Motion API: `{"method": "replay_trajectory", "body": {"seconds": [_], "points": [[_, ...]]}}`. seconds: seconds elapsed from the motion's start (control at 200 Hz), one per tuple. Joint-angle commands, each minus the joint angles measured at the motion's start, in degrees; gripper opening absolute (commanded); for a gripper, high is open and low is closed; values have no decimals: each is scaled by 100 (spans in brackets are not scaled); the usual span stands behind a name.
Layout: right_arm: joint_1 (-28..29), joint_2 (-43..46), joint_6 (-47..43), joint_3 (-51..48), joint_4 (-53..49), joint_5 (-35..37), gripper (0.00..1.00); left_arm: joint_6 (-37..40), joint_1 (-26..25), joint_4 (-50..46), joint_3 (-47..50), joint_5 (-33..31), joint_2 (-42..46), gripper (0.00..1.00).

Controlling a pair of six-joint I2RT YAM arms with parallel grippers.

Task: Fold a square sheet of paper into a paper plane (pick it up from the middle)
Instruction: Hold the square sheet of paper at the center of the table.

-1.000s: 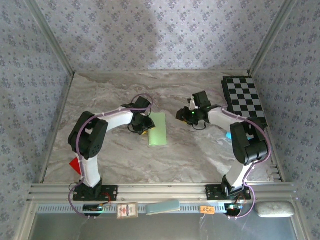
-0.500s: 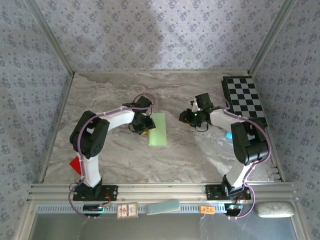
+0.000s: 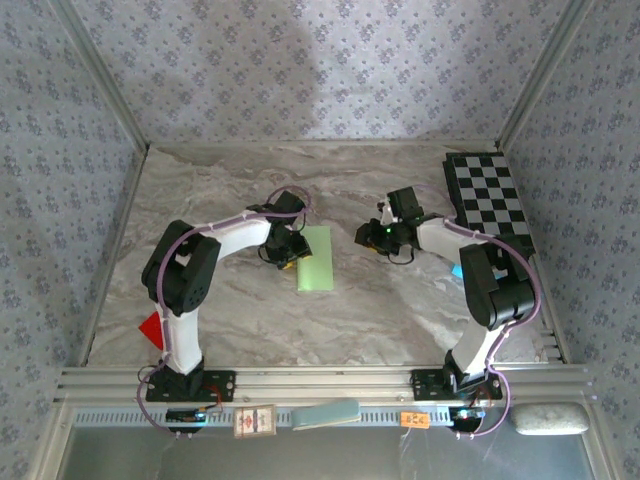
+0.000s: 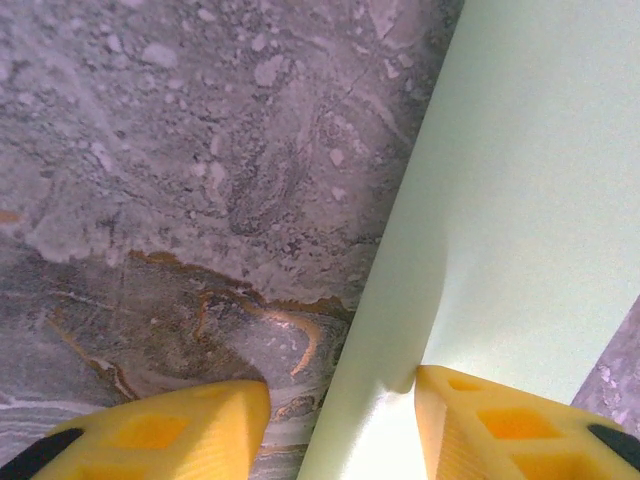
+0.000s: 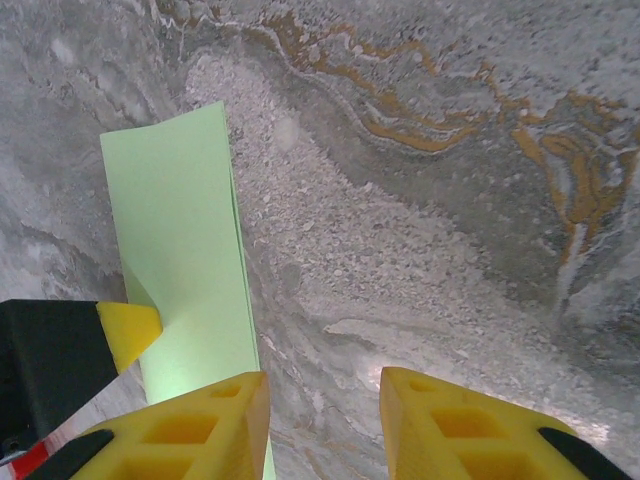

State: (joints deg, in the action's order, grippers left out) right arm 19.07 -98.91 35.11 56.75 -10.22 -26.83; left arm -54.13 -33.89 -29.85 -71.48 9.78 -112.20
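Note:
The pale green sheet of paper (image 3: 316, 258) lies flat on the marble table as a narrow folded rectangle. My left gripper (image 3: 285, 254) is low at its left long edge. In the left wrist view that gripper (image 4: 340, 428) is open: the paper's (image 4: 520, 200) edge runs between the fingertips, and the right fingertip (image 4: 490, 425) rests on the sheet. My right gripper (image 3: 372, 236) hovers to the right of the paper, open. Its fingers (image 5: 200, 425) straddle bare table, with the paper (image 5: 180, 250) just to their left.
A black-and-white checkerboard (image 3: 490, 200) lies at the back right. A red piece (image 3: 150, 328) sits by the left arm's base, and a small blue item (image 3: 457, 271) by the right arm. A light-blue card (image 3: 326, 413) rests on the front rail. Walls enclose the table.
The right gripper has drifted slightly toward the front. The left gripper and the paper have barely moved.

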Motion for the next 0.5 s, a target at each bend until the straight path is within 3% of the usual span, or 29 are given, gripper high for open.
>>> {"method": "replay_trajectory", "body": {"seconds": [0.0, 0.495], "points": [[80, -129, -32, 161, 27, -123, 36, -102, -208, -12, 426, 131, -943, 47], [604, -522, -97, 421, 275, -556, 34, 98, -290, -117, 315, 207, -1111, 47]]}}
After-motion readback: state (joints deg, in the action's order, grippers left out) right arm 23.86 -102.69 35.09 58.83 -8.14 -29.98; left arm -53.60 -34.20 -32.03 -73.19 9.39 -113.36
